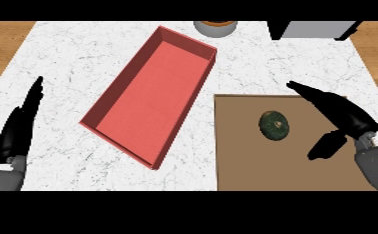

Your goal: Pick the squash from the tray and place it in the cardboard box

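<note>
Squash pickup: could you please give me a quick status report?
Both hands open: right hand beside squash, left hand resting at left edge. Squash on brown tray. Red box open, path clear.

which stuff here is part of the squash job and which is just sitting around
Job: squash, brown tray under it, red box, right hand open beside the squash.
Lying about: left hand resting at the left edge, round container, grey appliance at the back.

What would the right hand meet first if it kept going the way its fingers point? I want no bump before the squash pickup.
Probably the red box; the right hand points up-left, passing above the squash.
</note>
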Motion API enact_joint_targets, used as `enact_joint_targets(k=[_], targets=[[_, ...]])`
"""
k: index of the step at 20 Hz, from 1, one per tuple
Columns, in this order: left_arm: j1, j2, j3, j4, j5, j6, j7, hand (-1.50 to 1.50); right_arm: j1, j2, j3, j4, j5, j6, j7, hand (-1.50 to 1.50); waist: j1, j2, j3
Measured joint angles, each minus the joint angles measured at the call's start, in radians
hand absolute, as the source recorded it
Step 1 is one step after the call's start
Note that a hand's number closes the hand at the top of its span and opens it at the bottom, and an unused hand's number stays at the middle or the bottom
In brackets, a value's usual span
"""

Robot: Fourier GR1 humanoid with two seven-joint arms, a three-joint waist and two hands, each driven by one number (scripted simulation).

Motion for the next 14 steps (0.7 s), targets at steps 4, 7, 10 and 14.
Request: enact_joint_targets(k=[4, 7, 10, 14], targets=[[-0.016, -0.019, 0.029, 0.021, -0.019, -0.028, 0.0, 0.0, -0.033, 0.065, 0.001, 0.049, 0.072, 0.017, 0.016, -1.5, -0.002, 0.0, 0.0], [-0.001, -0.029, 0.056, 0.009, -0.036, -0.048, -0.002, 0.0, -0.033, 0.092, -0.021, 0.07, 0.116, 0.03, -0.006, -1.5, -0.003, 0.0, 0.0], [-0.005, -0.045, 0.078, 0.013, -0.052, -0.07, -0.007, 0.0, -0.039, 0.129, -0.035, 0.08, 0.155, 0.047, -0.001, -1.5, -0.004, 0.0, 0.0], [-0.005, -0.067, 0.098, 0.007, -0.08, -0.082, -0.002, 0.0, -0.023, 0.17, -0.053, 0.074, 0.189, 0.054, -0.023, -1.5, -0.005, 0.0, 0.0]])
